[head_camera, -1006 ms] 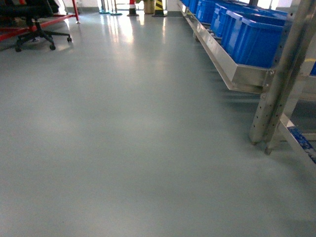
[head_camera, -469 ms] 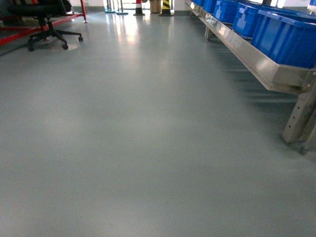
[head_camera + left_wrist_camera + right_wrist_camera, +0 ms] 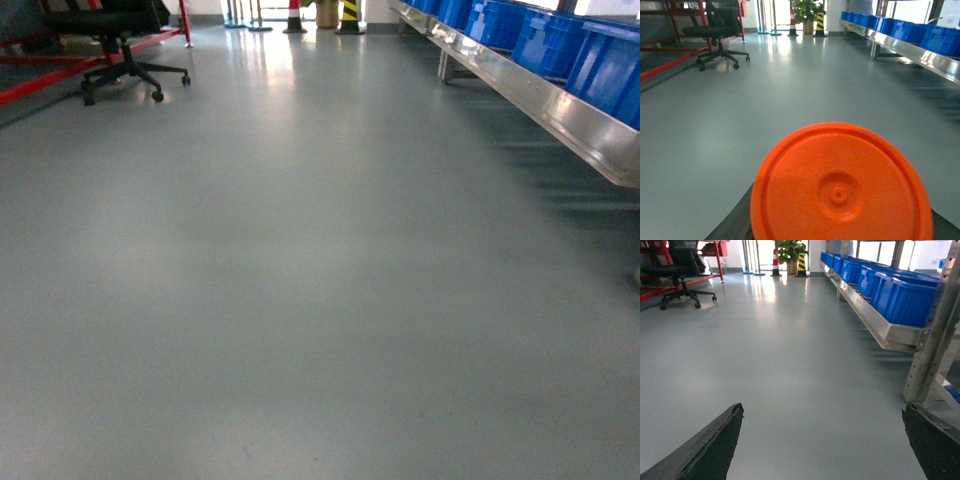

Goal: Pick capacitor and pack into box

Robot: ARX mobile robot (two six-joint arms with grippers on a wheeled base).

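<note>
The capacitor [image 3: 840, 190], a round orange piece with a small hub at its centre, fills the lower part of the left wrist view. My left gripper [image 3: 840, 232] is shut on it; only the dark edges of both fingers show beside it, above the grey floor. In the right wrist view my right gripper [image 3: 822, 407] is open, its two dark fingers wide apart with nothing but floor between them. The box is out of view. Neither gripper shows in the head view.
Grey floor [image 3: 300, 280] stretches ahead. A metal rack [image 3: 560, 105] with blue bins [image 3: 545, 40] runs along the right; its upright post [image 3: 932, 345] stands close to my right gripper. A black office chair [image 3: 125, 55] and red frame stand far left, cones and a plant at the back.
The head view has swung left: the rack, its post and the blue bins have slid toward the right edge, and the chair has shifted right in the picture.
</note>
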